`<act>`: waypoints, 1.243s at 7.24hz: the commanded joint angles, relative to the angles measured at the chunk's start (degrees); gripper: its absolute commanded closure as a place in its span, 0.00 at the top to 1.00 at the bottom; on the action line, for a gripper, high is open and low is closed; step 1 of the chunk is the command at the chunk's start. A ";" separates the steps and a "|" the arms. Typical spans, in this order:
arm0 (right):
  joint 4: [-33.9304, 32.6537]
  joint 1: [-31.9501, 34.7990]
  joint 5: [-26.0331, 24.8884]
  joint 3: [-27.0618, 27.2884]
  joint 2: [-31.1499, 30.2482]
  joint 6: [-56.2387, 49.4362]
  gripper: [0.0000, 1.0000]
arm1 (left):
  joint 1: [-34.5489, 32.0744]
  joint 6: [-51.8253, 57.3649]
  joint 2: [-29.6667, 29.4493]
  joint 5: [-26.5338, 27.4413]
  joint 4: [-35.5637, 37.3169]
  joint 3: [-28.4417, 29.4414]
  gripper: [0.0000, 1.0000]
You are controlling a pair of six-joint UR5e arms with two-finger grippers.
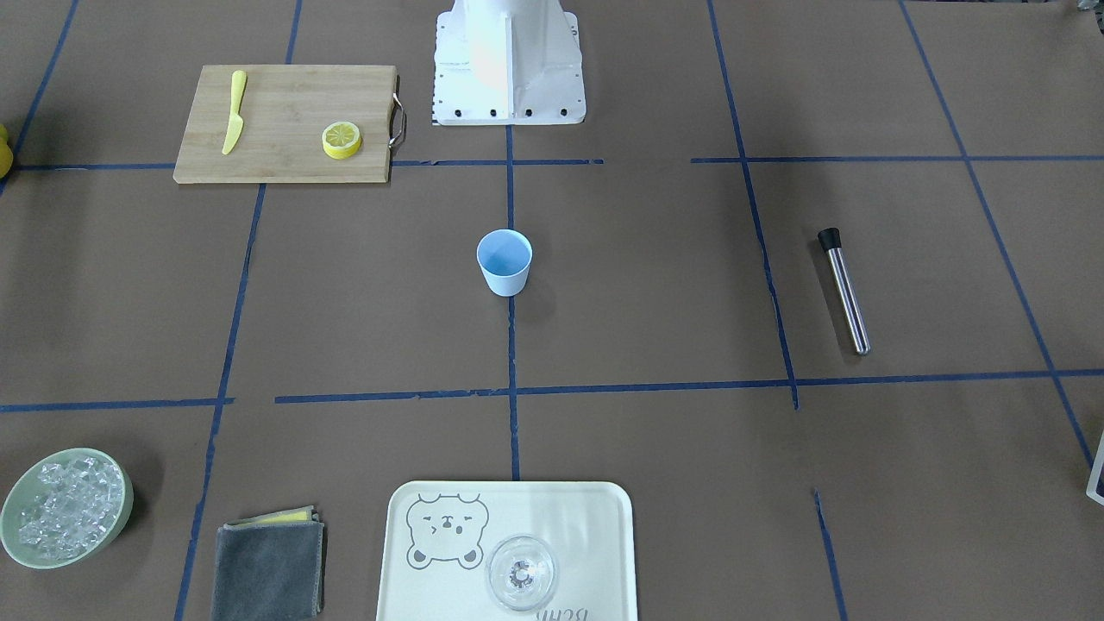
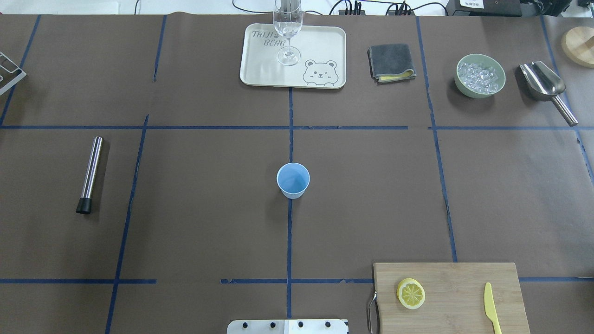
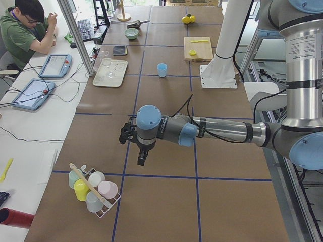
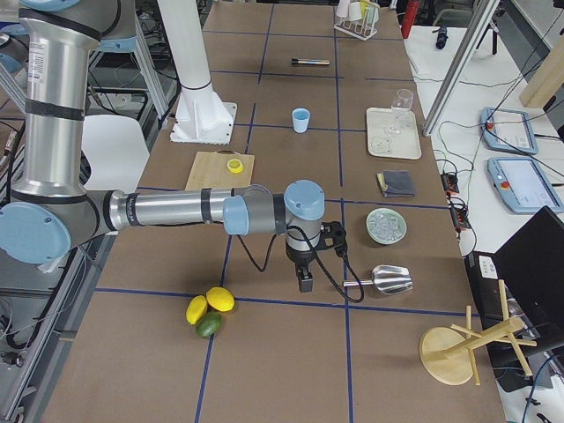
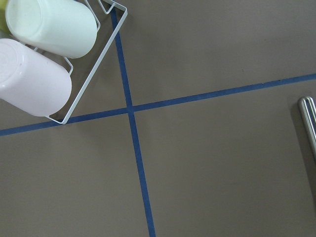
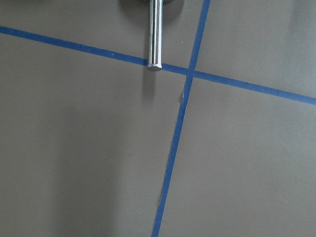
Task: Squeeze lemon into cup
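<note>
The lemon slice, yellow with a spoke pattern, lies cut face up on the wooden cutting board at the near right; it also shows in the front-facing view. The pale-blue cup stands upright and empty at the table's middle. Neither gripper shows in the overhead or front-facing views. The left gripper hangs over the table's far left end, near a cup rack. The right gripper hangs over the far right end, near the scoop. I cannot tell if either is open or shut.
A yellow knife lies on the board. A steel muddler lies at the left. A tray holds a clear glass. A grey cloth, a green bowl of ice and a metal scoop sit at the back right.
</note>
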 commanded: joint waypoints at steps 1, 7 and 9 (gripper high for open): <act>0.09 0.00 0.00 0.09 0.05 0.00 1.00 | 0.09 0.26 -0.09 0.17 -0.04 -0.26 1.00; 6.57 -0.17 -0.35 3.34 4.00 2.19 1.00 | 0.09 0.26 -2.29 0.80 -4.43 -0.97 1.00; 11.06 -0.09 0.70 3.16 4.00 13.72 1.00 | 0.09 0.18 -2.37 0.27 -4.52 -0.70 1.00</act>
